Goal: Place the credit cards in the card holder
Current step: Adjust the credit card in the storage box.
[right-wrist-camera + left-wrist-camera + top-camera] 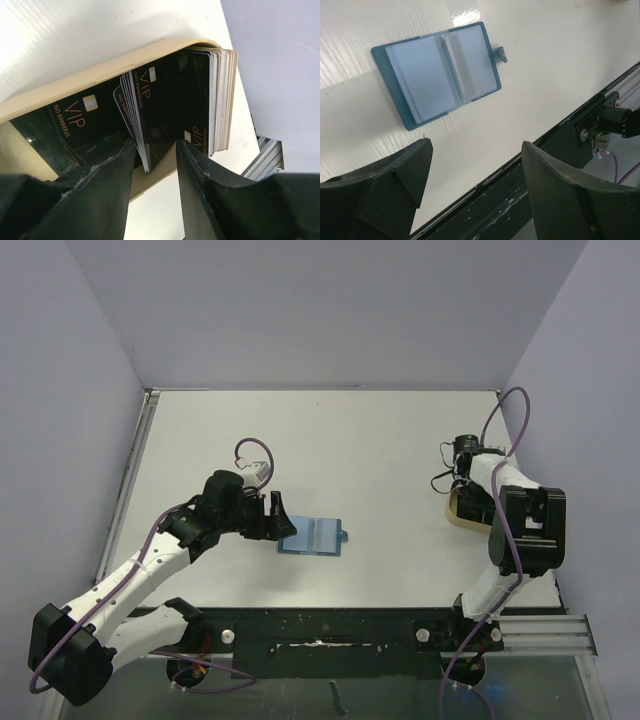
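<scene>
The teal-blue card holder (pixel 313 536) lies open and flat on the white table, light blue slots up, snap tab (pixel 502 54) at its right edge; it fills the upper left of the left wrist view (pixel 437 75). My left gripper (pixel 278 515) is open and empty just left of it (pixel 476 145). Black VIP credit cards (pixel 165 100) stand and lie in a beige tray (pixel 125 62) at the table's right side (pixel 458 515). My right gripper (pixel 462 502) reaches down into the tray, open, its fingers straddling the lower corner of a leaning stack of cards (pixel 155 145).
A second, thicker stack of cards (pixel 222 100) stands at the tray's right end, and one card (pixel 70 120) lies flat at its left. The table's black front rail (pixel 555 145) runs close to my left gripper. Grey walls enclose the table.
</scene>
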